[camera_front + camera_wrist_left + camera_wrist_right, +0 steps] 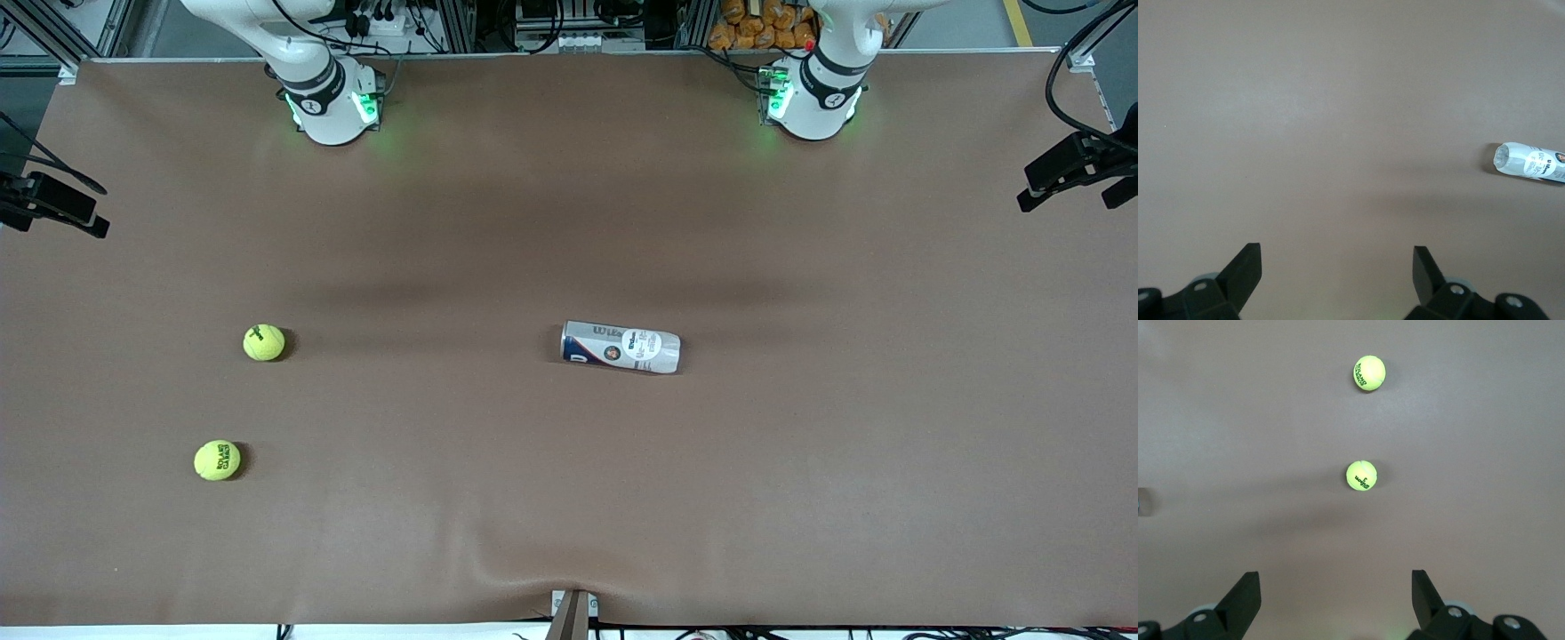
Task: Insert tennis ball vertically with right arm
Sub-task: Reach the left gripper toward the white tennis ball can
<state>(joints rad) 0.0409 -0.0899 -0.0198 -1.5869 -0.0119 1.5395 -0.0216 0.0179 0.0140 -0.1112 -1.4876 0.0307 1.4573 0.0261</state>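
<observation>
Two yellow tennis balls lie on the brown table toward the right arm's end: one (264, 342) marked Wilson, the other (217, 460) nearer to the front camera. Both show in the right wrist view, the Wilson ball (1361, 475) and the other ball (1369, 373). A white and blue ball can (621, 347) lies on its side near the table's middle and also shows in the left wrist view (1528, 161). My right gripper (1336, 587) is open and empty, high over the table. My left gripper (1337, 263) is open and empty, also high. Both grippers show in the front view.
The right arm's base (329, 107) and the left arm's base (813, 102) stand at the table's back edge. Black grippers hang over both table ends (1076, 164) (53, 204). A clamp (573, 613) sits at the front edge.
</observation>
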